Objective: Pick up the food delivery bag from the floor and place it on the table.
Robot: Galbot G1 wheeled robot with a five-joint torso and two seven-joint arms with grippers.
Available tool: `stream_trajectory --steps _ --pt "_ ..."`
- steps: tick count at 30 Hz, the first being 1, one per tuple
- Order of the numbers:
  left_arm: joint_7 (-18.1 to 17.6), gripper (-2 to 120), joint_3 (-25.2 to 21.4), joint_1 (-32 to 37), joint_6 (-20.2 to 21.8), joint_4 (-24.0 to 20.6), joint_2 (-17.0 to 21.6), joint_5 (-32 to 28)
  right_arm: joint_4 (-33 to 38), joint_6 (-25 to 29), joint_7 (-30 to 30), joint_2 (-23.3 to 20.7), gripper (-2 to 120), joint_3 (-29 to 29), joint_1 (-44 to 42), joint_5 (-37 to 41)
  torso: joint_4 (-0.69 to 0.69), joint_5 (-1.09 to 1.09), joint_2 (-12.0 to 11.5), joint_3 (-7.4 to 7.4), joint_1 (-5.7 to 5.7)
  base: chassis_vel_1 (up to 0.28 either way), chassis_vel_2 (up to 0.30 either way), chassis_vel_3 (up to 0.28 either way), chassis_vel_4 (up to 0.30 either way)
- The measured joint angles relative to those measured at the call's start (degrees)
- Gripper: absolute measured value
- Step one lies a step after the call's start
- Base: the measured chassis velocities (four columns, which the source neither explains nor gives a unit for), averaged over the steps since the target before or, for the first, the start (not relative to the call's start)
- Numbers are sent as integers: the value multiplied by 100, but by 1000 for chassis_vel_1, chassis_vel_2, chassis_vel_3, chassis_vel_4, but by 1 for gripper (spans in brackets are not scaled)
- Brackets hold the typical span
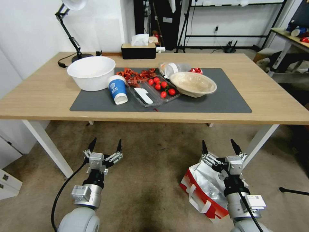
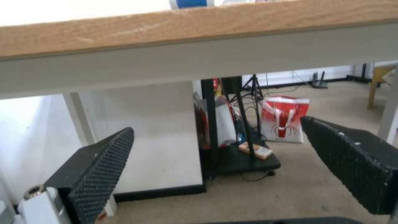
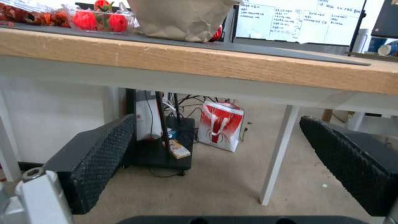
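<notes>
Worktop (image 1: 45, 96): light wood on white legs, spanning the head view from 9 to 3 o'clock, with a dark grey mat (image 1: 222, 100) across its middle.

On the mat, from 10 toward 2 o'clock: white bowl (image 1: 91, 72); blue and white paper cup (image 1: 117, 89) standing upright just beside it; clear plastic tray (image 1: 151, 93) holding small red tomatoes (image 1: 162, 87) and a white utensil; beige bowl (image 1: 192, 84) touching the tray's far corner. A heap of red scraps (image 1: 135, 74) lies behind the tray.

At the worktop's far edge, 12 o'clock: black tissue box (image 1: 138, 50). At 11 o'clock: black desk lamp (image 1: 69, 29).

Delivery bag (image 1: 201, 188): on the floor (image 1: 148, 167) at 5 o'clock in the head view, in front of the worktop's near edge. Red and white outside, silver foil lining showing at the open top, white strap handles hanging down the near side.

Left pincer (image 1: 105, 145): at 7 o'clock, held over bare floor, fingers spread wide, nothing between them.

Right pincer (image 1: 220, 146): at 5 o'clock, directly above the bag's foil opening, fingers spread wide, gripping nothing.

Second bag (image 2: 285, 119): red and white with a lobster print, standing on the floor beyond the worktop, seen under its edge in both wrist views, beside a black wheeled stand (image 2: 232, 155).
</notes>
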Motion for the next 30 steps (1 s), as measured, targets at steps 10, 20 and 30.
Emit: stream_trajectory --steps 10,20,30 --pt "-5 100 18 -48 -33 60 2 36 24 0 -14 -9 100 24 -27 -3 0 -1 -249 -156 -92 0 0 0 0" --pt "-7 100 -11 -52 -47 70 -5 -4 51 -5 -15 -2 100 31 -40 4 0 0 -498 -303 -193 0 0 0 0" --pt "3 100 8 -76 -36 69 7 -46 51 0 -20 14 100 30 -41 -6 0 0 -691 -428 -264 0 0 0 0"
